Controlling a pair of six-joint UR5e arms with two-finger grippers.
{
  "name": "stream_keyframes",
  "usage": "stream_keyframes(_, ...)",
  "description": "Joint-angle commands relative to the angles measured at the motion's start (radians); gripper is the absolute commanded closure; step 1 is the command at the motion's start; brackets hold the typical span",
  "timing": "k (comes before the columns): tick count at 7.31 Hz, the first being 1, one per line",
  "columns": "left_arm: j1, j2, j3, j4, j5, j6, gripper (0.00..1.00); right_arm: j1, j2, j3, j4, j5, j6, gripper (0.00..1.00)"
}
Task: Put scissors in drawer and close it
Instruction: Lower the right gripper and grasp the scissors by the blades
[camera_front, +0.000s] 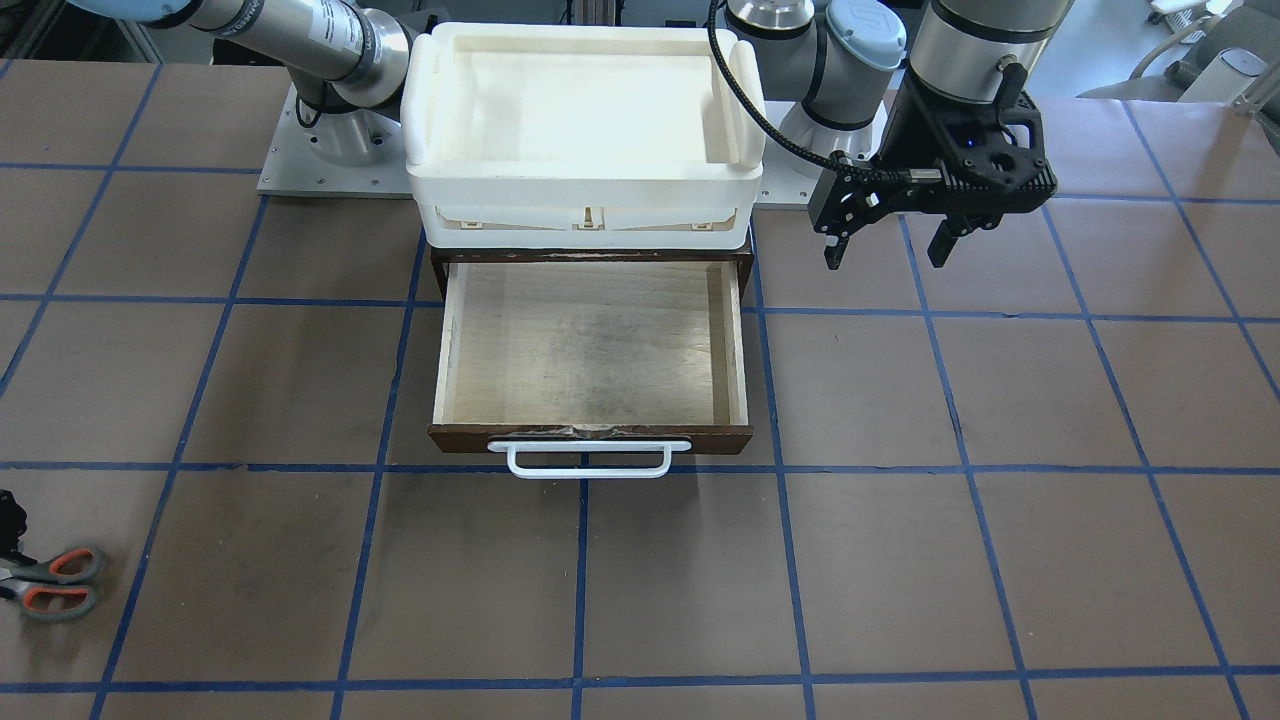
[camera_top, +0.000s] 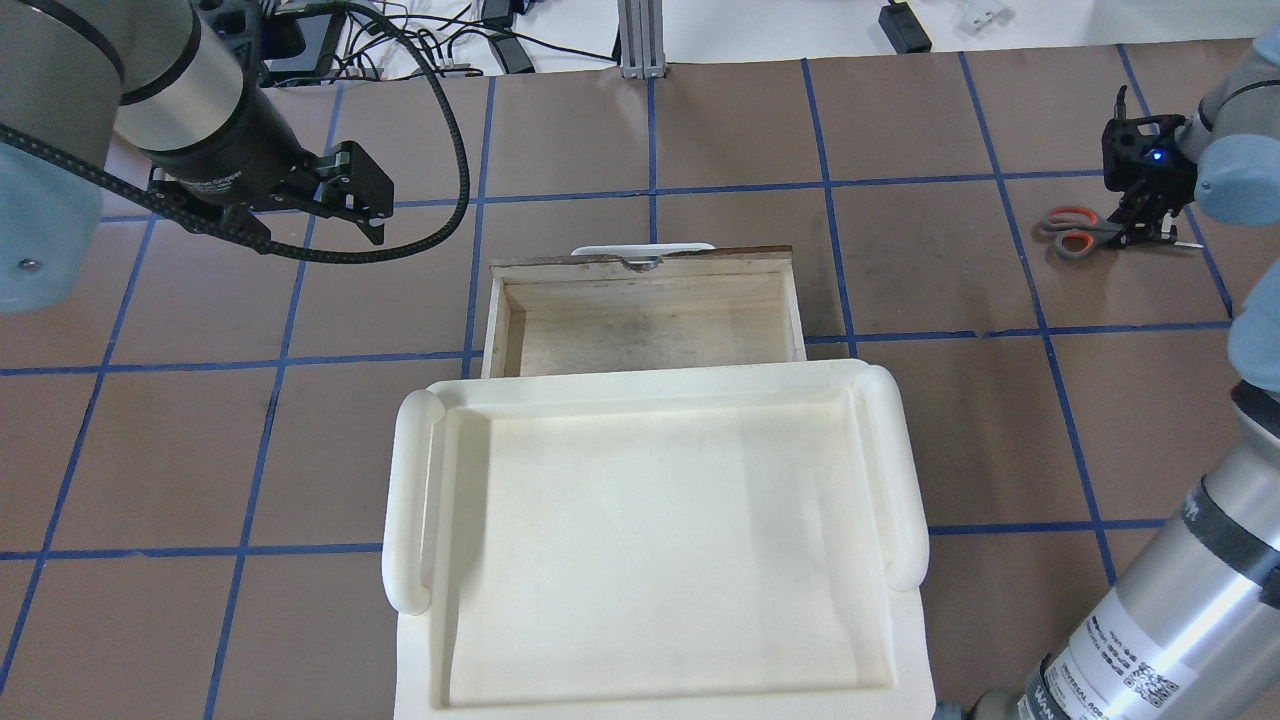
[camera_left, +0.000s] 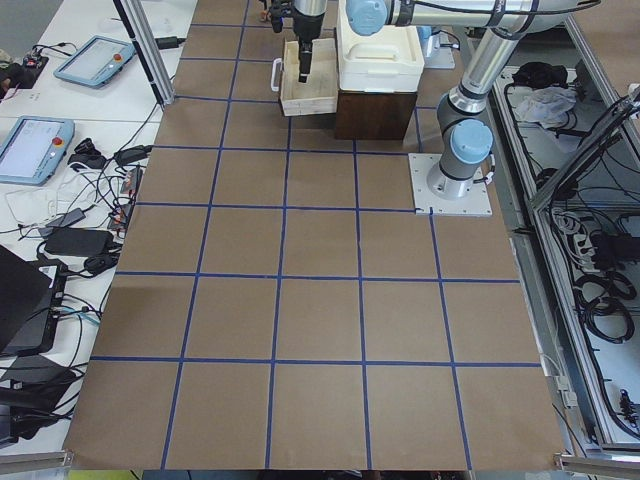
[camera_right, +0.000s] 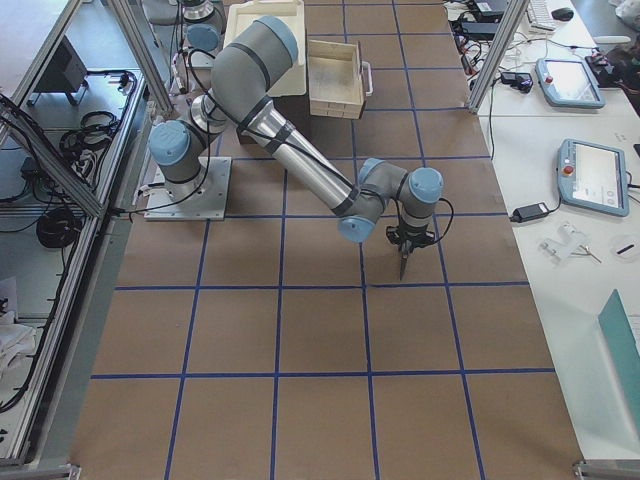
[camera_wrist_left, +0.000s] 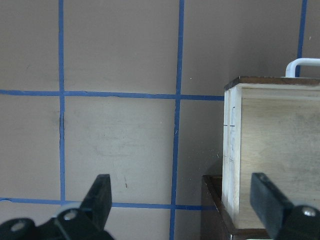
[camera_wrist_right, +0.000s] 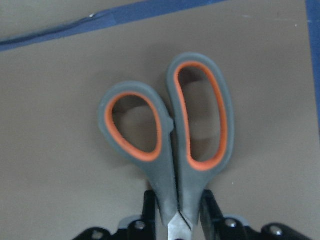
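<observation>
The scissors (camera_top: 1080, 232), with grey loops lined in orange-red, lie on the brown table at the far right of the overhead view. They also show in the front-facing view (camera_front: 58, 582). My right gripper (camera_top: 1143, 222) is shut on the scissors (camera_wrist_right: 170, 150) near the pivot, one finger on each side. I cannot tell whether they are lifted. The drawer (camera_front: 590, 345) is pulled out of its dark case and holds nothing. It also shows in the overhead view (camera_top: 650, 325). My left gripper (camera_front: 888, 245) is open and empty, and hovers beside the drawer's side wall (camera_wrist_left: 232, 150).
A white plastic tub (camera_front: 585, 110) sits on top of the dark case. The drawer's white bar handle (camera_front: 590, 458) faces away from the robot. Blue tape lines grid the brown table. Tablets and cables lie on side benches (camera_left: 60, 150).
</observation>
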Motion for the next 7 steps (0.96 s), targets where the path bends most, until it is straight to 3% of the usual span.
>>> stream_keyframes(1, 0.000, -0.001, -0.001, -0.004, -0.001, 0.001, 0.00, 0.010, -0.066, 0.001, 0.037, 0.000, 0.004, 1.00)
stream_keyframes(3, 0.000, -0.005, -0.001, -0.001, 0.001, 0.006, 0.00, 0.077, -0.172, 0.001, 0.147, -0.004, 0.044, 1.00)
stream_keyframes(5, 0.000, -0.008, 0.001, 0.002, 0.002, 0.006, 0.00, 0.186, -0.298, 0.003, 0.316, -0.012, 0.194, 1.00)
stream_keyframes(7, 0.000, -0.008, 0.001, 0.000, -0.002, -0.002, 0.00, 0.296, -0.369, 0.001, 0.411, -0.017, 0.307, 1.00)
